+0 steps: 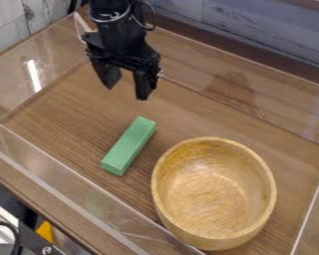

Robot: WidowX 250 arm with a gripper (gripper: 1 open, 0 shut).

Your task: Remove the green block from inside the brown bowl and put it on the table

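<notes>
The green block [129, 145] lies flat on the wood-grain table [229, 100], just left of the brown bowl [214, 191]. The bowl stands at the front right and holds nothing. My black gripper [123, 82] hangs above the table behind the block, well clear of it, with its fingers [144, 85] spread open and nothing between them.
Clear acrylic walls [69, 199] border the table along the front, left and back. A grey plank wall [255, 20] rises behind.
</notes>
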